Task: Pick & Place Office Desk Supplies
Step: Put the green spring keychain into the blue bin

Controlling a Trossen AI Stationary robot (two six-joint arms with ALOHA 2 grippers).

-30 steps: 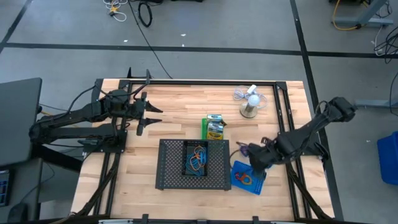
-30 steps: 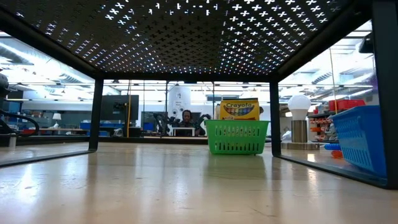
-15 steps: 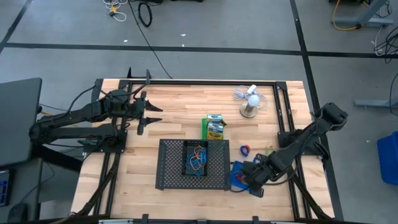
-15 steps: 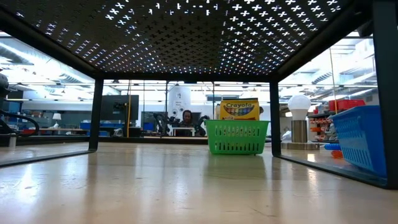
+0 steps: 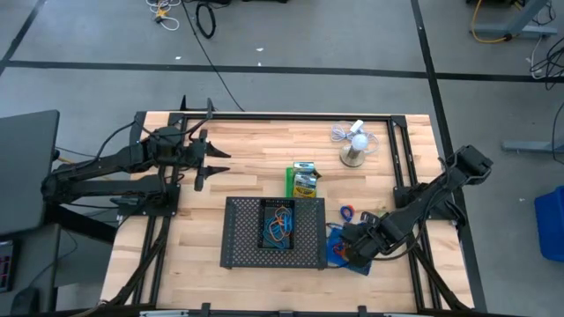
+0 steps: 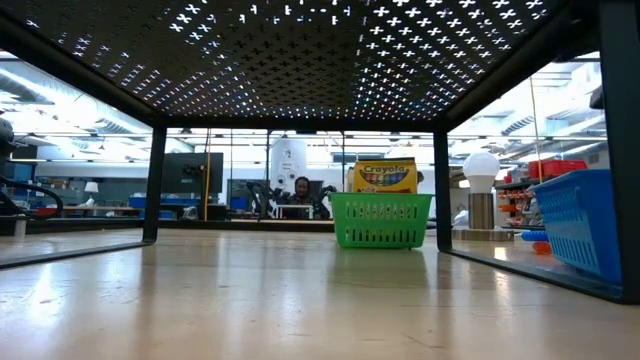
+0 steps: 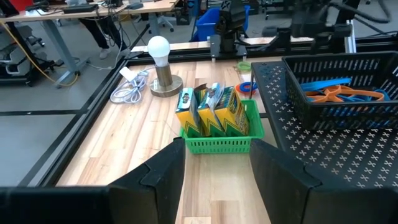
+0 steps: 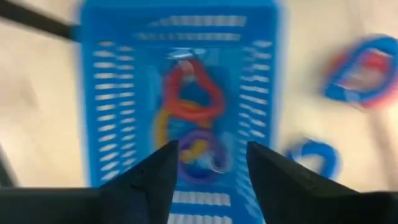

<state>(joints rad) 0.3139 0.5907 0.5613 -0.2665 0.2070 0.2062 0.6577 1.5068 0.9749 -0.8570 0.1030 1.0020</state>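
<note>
- Hovering right over the blue bin [image 5: 350, 249] near the table's front right was the right gripper [image 5: 351, 248], its fingers [image 8: 149, 180] spread apart with nothing between them
- Inside that blue bin [image 8: 180, 93], the wrist view showed rubber-band loops [image 8: 189, 118] lying on the floor of it: a red one, a yellow one and a purple one, overlapping
- On the bare wood just beside the bin lay two more loops, a blue-and-red one [image 8: 364, 68] and a blue one [image 8: 314, 158]; from above, one loose loop [image 5: 345, 212] sat just behind the bin
- A small black bin [image 5: 280, 224] stood on top of the large black mesh tray, holding orange and blue loops [image 5: 280, 227]
- The green bin [image 5: 304, 180] sat behind the tray, toward the table's middle, with the yellow crayon box [image 6: 385, 176] and green-white boxes [image 7: 205, 109] standing upright inside
- The white light bulb [image 5: 354, 145] stood on its round base at the far right side of the table, its cable coiled next to it
- The left gripper [image 5: 211, 165] waited well apart over the left side of the table, fingers [image 7: 168, 177] parted and empty, pointed toward the green bin
- A person [image 6: 299, 188] sat far back in the room
</note>
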